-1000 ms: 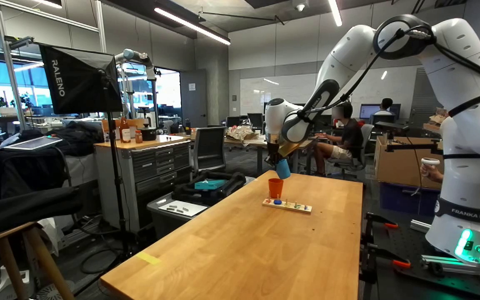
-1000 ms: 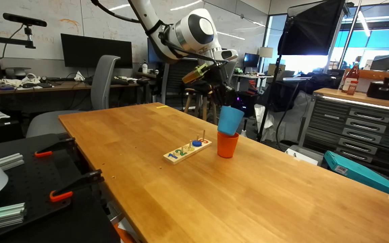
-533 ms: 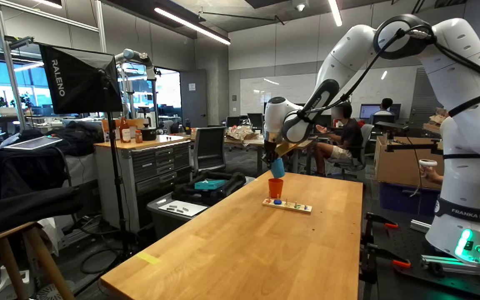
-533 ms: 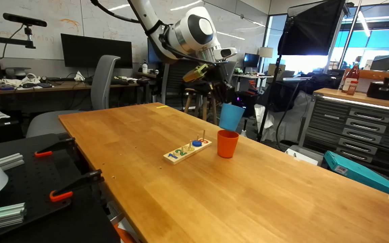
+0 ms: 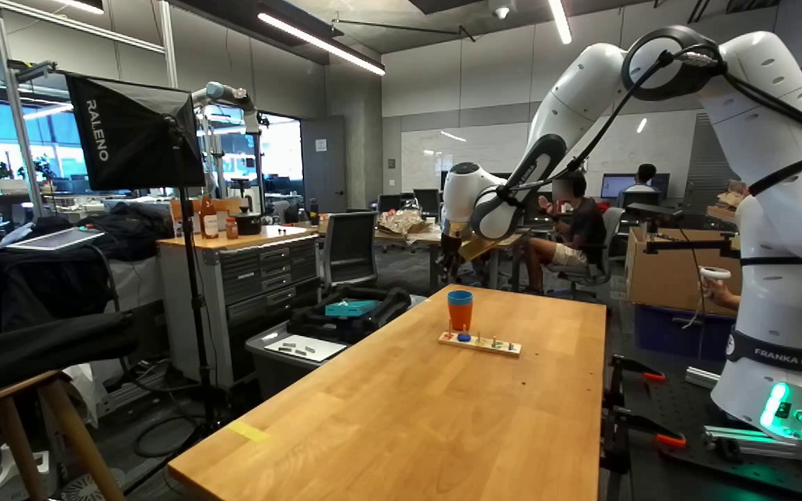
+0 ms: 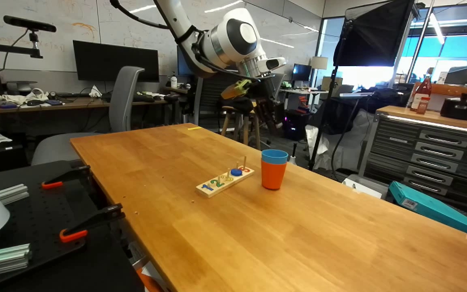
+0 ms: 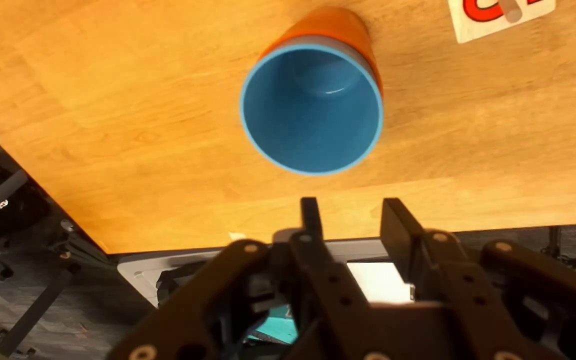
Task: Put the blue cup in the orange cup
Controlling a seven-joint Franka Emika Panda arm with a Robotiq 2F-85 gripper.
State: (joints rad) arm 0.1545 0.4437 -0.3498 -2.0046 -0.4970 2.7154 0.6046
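Observation:
The blue cup point(image 7: 313, 115) sits upright inside the orange cup point(image 7: 335, 22). In both exterior views only a blue rim band point(image 5: 460, 298) point(image 6: 274, 157) shows above the orange wall point(image 5: 460, 319) point(image 6: 272, 177). The orange cup stands on the table. My gripper point(image 7: 351, 201) is open, with a gap between its fingers and nothing in it. In an exterior view the gripper point(image 6: 275, 126) is above the nested cups and apart from them. In the wrist view the blue cup's mouth is just beyond the fingertips.
A wooden number board point(image 6: 225, 181) with pegs and a blue disc lies beside the cups; its corner shows in the wrist view point(image 7: 500, 15). The wooden table point(image 5: 484, 417) ends close behind the cups, where a grey bin point(image 5: 272, 355) stands lower.
The blue cup hung tilted from the gripper above the orange cup; it moved over it, then dropped in. The gripper has let go and remains above.

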